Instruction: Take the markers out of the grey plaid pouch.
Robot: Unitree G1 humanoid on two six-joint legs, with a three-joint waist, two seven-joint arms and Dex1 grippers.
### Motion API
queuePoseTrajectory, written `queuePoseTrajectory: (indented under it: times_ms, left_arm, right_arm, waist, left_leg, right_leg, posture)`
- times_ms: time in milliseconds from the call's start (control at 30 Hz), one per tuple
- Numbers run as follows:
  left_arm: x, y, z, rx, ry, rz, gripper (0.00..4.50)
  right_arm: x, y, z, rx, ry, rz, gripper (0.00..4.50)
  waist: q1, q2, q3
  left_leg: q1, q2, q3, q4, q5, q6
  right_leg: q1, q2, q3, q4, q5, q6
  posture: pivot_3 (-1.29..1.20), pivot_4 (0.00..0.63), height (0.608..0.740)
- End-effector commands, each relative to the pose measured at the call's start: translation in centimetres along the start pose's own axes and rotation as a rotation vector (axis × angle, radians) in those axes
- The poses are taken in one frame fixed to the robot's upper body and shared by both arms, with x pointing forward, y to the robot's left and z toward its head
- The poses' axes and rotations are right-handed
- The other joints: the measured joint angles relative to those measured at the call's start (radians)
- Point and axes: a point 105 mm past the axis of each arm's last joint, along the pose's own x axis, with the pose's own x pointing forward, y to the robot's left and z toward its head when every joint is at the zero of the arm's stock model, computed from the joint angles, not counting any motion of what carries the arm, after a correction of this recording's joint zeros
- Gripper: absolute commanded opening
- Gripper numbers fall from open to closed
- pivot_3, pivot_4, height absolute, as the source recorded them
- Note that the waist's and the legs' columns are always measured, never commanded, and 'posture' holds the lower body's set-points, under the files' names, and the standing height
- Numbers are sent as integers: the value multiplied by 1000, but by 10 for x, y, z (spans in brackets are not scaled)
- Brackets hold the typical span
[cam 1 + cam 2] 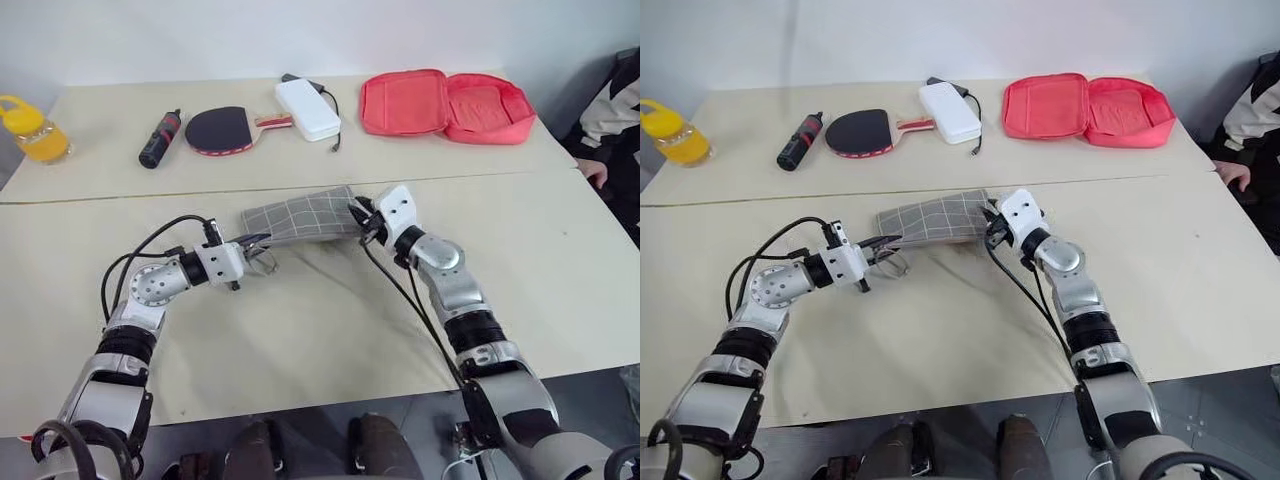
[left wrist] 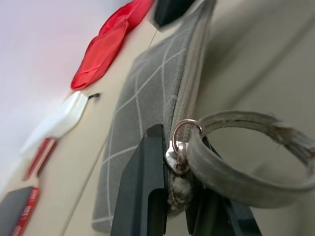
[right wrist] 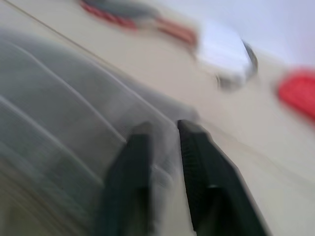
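The grey plaid pouch (image 1: 300, 215) hangs just above the beige table (image 1: 300, 330), stretched between my two grippers. My left gripper (image 1: 258, 243) is shut on the pouch's left end, next to the zip's metal ring (image 2: 184, 130) and the cord loop (image 2: 246, 147). In the left wrist view its black fingers (image 2: 142, 187) pinch the zip's edge. My right gripper (image 1: 362, 218) is at the pouch's right end, and the right wrist view is blurred with grey plaid fabric (image 3: 64, 98) right in front of it. The zip looks closed. The markers are hidden.
Along the far edge lie a red zip case (image 1: 445, 103), open, a white power bank (image 1: 308, 108) with a cable, a table tennis paddle (image 1: 222, 130), a black-and-red cylinder (image 1: 160, 138) and a yellow bottle (image 1: 30, 130). A person's hand (image 1: 595, 170) rests at the right edge.
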Motion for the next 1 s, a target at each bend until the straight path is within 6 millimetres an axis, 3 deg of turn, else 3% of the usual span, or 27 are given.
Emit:
queuePoseTrajectory:
  times_ms: [33, 100, 233, 333, 533, 667, 967, 1000]
  left_arm:
    - [1, 5, 10, -28, -30, 17, 88]
    - [3, 7, 14, -48, -40, 25, 88]
    - [6, 9, 22, -71, -54, 32, 88]
    - [9, 10, 31, -90, -70, 27, 88]
    - [10, 11, 43, -117, -76, 12, 88]
    - [9, 7, 44, -129, -70, -1, 88]
    - [6, 7, 41, -179, -64, 37, 88]
    - [6, 7, 42, -209, -78, 38, 88]
  right_arm:
    - [-13, 19, 36, -178, -76, 206, 2239]
    - [-19, 28, 37, -285, -55, 269, 2983]
    - [-21, 45, 27, -576, 13, 357, 2989]
    - [-15, 48, 17, -667, 41, 338, 2989]
    - [-10, 36, 5, -806, 82, 268, 2989]
    - [-8, 33, 2, -795, 83, 255, 2989]
    - [-7, 28, 8, -757, 65, 237, 19]
    - [-6, 27, 9, -738, 57, 225, 19]
  waist:
    - [0, 0, 0]
    - [1, 0, 0]
    - [-2, 0, 0]
    - [-4, 0, 0]
    - [-3, 0, 0]
    - [-3, 0, 0]
    - [-2, 0, 0]
    - [-2, 0, 0]
  left_leg:
    - [0, 0, 0, 0, 0, 0]
    - [0, 0, -1, 0, 0, 0]
    - [0, 0, 0, 2, 0, 0]
    - [0, 0, 0, 3, 0, 0]
    - [0, 0, 0, 3, 0, 0]
    - [0, 0, 0, 2, 0, 0]
    - [0, 0, 0, 2, 1, -1]
    - [0, 0, 0, 2, 1, -1]
  right_leg:
    - [0, 0, 0, 0, 0, 0]
    - [0, 0, 0, -1, 0, 0]
    - [0, 0, 0, -2, 0, 0]
    - [0, 0, 0, -1, 0, 0]
    - [0, 0, 0, 0, 0, 0]
    - [0, 0, 0, -1, 0, 0]
    - [0, 0, 0, -1, 0, 0]
    - [0, 0, 0, 0, 0, 0]
  posture:
    - [0, 150, 740]
    - [0, 150, 740]
    - [0, 150, 740]
    - [0, 150, 740]
    - [0, 150, 740]
    - [0, 150, 740]
    - [0, 150, 740]
    - [0, 150, 740]
